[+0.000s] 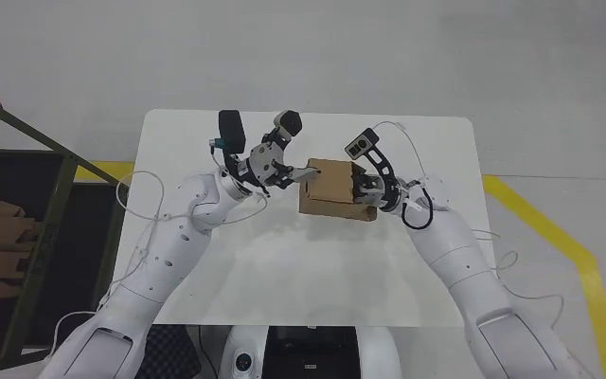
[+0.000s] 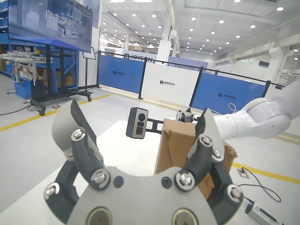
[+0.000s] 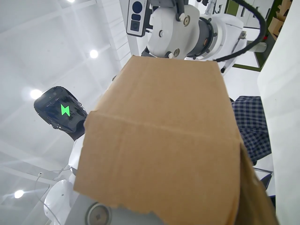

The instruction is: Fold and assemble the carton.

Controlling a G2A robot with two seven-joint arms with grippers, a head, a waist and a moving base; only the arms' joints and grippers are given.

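Now, carton: a brown carton (image 1: 331,189) sits just above the middle of the top view over the white bench (image 1: 284,275), long side running left to right. Whether it rests on the bench or hangs just over it, I can't tell.
Carton between the arms: it's boxed in from both ends, with one tool at its left end and one at its right.
Carton close up: from the right wrist, the carton (image 3: 159,122) shows plain brown panels, a crease across the near one and a ragged torn lower edge. From the left wrist, the carton (image 2: 173,146) stands tall with a crumpled corner.
Left tool: the left tool (image 1: 298,149) (image 2: 140,106) is spread wide, just left of centre in the top view, and it grips nothing.
Left tool contact: one finger (image 2: 209,129) lies against the carton's left end. The other finger (image 2: 62,127) stands well clear of it, pointing toward the upper middle of the top view.
Right tool: the right tool (image 1: 365,189) is tight up against the carton's right end, just right of centre. Gripping or not, I cannot tell.
Arms: the left rises from the lower left of the top view, the right from the lower right, and they converge on the carton.
Edges: a yellow floor line (image 1: 544,223) runs down the right side, and cardboard pieces (image 1: 14,237) lie at the far left edge.
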